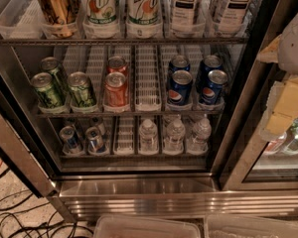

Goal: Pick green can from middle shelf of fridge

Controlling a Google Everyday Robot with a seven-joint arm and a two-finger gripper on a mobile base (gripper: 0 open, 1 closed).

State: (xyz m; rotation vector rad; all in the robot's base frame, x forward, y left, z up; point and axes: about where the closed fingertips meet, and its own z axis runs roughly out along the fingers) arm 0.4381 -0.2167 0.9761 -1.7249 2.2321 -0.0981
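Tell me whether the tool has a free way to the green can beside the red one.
Probably yes: the green can stands at the front of the middle shelf, nothing before it; the tool hangs far right, outside the fridge.

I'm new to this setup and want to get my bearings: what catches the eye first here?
The fridge fills the view. Its middle shelf holds green cans at the left, red cans beside them and blue Pepsi cans at the right. The gripper hangs at the right edge, outside the shelves.
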